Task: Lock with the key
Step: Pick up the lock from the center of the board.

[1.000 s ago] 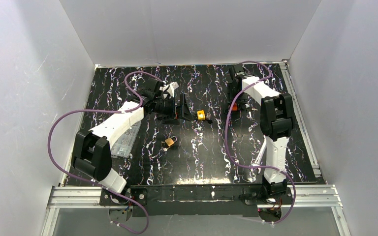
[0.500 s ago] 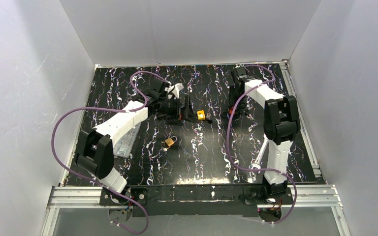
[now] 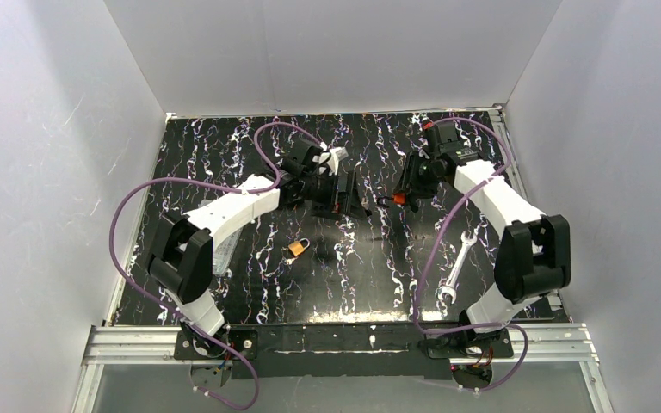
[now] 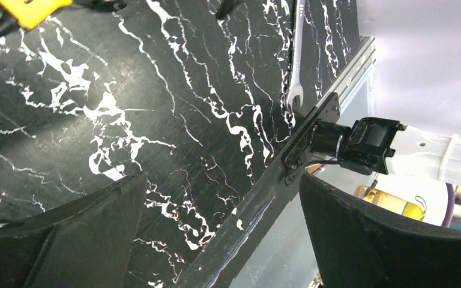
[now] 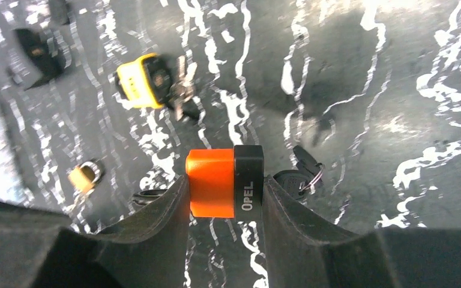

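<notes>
My right pincer grips the orange-and-black block padlock; my left pincer stands wide open. Risk: the dark ringed keys just beside the grip may swing, defeating capture.

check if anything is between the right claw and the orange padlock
Nothing visible. The right claw grips the orange padlock directly, one finger against each side. A bunch of keys shows just past one finger, outside the grip.

Bright, even light; the glossy table glares, and wrist views look soft.
</notes>
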Tool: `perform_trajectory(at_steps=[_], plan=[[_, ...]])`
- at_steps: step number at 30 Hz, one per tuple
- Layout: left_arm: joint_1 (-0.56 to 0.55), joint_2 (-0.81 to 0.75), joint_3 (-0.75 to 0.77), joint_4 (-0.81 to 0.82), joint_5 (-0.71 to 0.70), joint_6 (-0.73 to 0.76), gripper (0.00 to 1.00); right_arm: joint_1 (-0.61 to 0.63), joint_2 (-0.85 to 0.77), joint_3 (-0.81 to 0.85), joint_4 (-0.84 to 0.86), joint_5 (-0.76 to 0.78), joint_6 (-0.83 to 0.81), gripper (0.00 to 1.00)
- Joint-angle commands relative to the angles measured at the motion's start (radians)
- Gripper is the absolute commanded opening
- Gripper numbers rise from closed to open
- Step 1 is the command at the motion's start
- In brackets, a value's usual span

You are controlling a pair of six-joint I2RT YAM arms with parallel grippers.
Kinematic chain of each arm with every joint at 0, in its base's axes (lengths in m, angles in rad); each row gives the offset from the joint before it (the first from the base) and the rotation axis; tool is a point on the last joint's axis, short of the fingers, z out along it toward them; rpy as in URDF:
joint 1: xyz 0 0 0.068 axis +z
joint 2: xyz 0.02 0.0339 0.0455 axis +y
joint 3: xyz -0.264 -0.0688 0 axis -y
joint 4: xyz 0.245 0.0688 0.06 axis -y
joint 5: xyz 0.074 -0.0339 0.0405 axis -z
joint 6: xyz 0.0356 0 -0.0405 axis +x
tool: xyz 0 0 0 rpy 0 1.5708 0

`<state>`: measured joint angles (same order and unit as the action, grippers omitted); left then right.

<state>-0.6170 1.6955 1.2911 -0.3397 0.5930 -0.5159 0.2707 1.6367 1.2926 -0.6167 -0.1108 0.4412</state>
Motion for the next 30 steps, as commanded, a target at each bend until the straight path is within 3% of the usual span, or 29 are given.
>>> perform_trajectory(at_steps=[1, 9, 18, 30], plan=[[-0.032, -0.013, 0.061, 0.024, -0.013, 0.075, 0.98, 0.011, -0.117, -0.031, 0.061, -0.191, 0.045, 0.01], [-0.061, -0.076, 0.092, 0.036, -0.053, 0.222, 0.96, 0.034, -0.219, 0.009, -0.004, -0.309, 0.044, 0.01], [-0.064, -0.133, 0.133, 0.051, -0.065, 0.304, 0.87, 0.105, -0.257, 0.128, -0.109, -0.279, 0.014, 0.01], [-0.067, -0.164, 0.162, 0.049, -0.001, 0.293, 0.48, 0.137, -0.247, 0.21, -0.148, -0.227, 0.015, 0.01]])
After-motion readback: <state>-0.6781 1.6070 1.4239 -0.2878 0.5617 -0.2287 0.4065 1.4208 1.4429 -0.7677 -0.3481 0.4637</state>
